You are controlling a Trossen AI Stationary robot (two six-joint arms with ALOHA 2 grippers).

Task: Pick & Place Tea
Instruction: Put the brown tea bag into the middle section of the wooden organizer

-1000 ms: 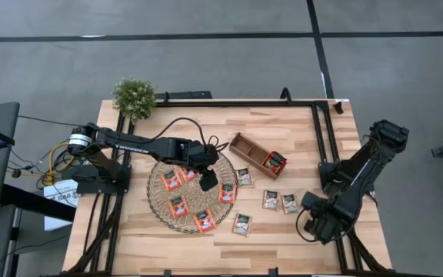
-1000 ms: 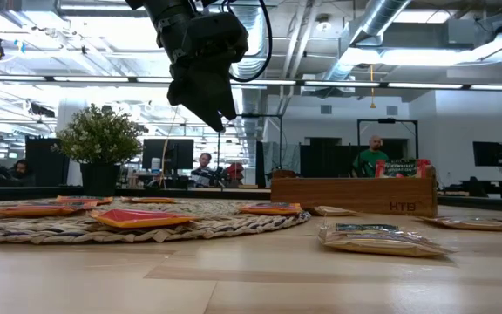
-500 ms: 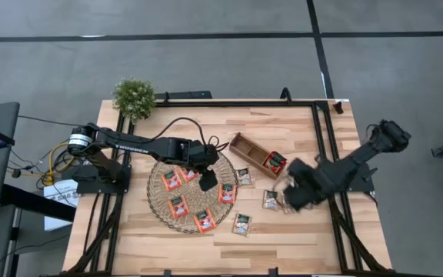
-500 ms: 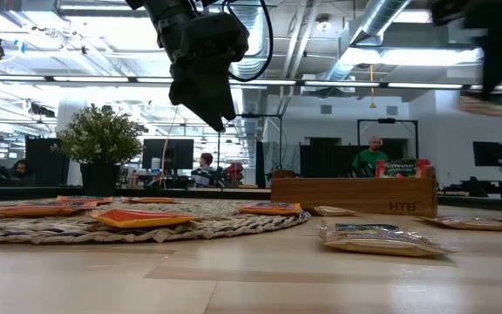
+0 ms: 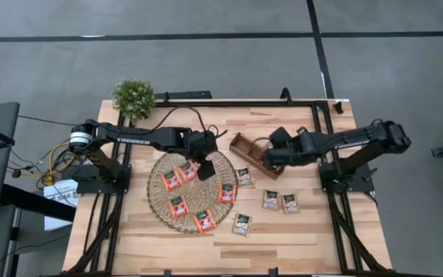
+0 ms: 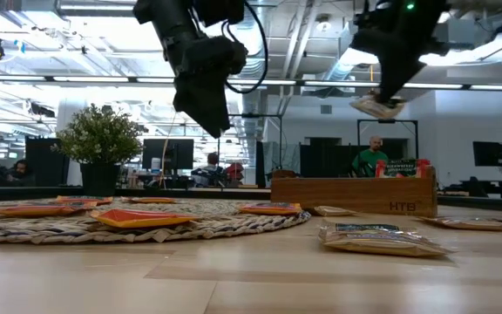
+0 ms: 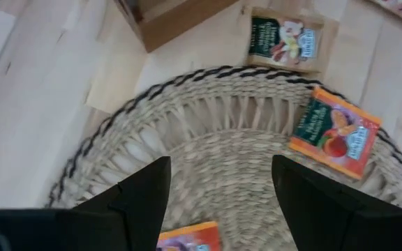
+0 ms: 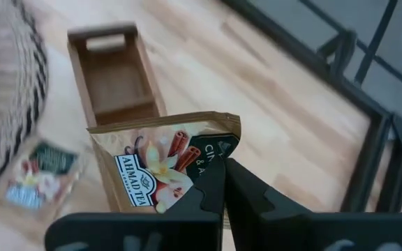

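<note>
My right gripper (image 5: 271, 158) hangs over the near end of the brown wooden tray (image 5: 246, 146), shut on a green-and-pale tea sachet (image 8: 160, 169), which also shows in the low view (image 6: 375, 106). My left gripper (image 5: 204, 165) hovers open above the far part of the round wicker mat (image 5: 160, 201), holding nothing. Several red-orange sachets (image 5: 171, 180) lie flat on the mat. More green-and-pale sachets (image 5: 271, 200) lie flat on the table near the tray. One sachet (image 6: 401, 167) stands in the tray. My right gripper pinches the sachet between its two shut fingers at one side edge, near a corner (image 8: 209, 157). The fingers slant down from the table's right side. The sachet is lifted clear above the tray and juts out past the fingertips, tilted.
A small potted plant (image 5: 134, 96) stands at the far left corner. Black frame rails (image 5: 325, 131) run along the table's right side. Bare wood lies along the near edge. People (image 6: 373, 155) sit in the room beyond.
My right gripper has swung from the table's near right corner up and toward the far left, turning as it went, and now hangs over the tray with the sachet still in its fingers. My left gripper has shifted a little toward the far edge above the mat.
</note>
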